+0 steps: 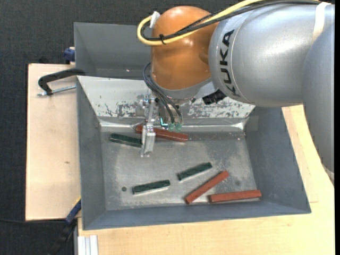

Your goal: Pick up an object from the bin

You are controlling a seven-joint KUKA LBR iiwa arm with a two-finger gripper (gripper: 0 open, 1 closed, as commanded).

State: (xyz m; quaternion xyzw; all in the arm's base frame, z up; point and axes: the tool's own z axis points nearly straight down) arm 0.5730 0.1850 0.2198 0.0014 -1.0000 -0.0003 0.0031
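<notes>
The hand (pixel 147 142) hangs beside a red stick (pixel 172 136) in the upper centre of the frame; whether it is apart or together I cannot tell. The stick is probably light and stiff: pinch across its narrow middle.

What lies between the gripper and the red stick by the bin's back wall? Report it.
Nothing visible does. The gripper hangs right over the red stick near the back wall. A green stick lies close beside it; the other sticks lie apart toward the front.
</notes>
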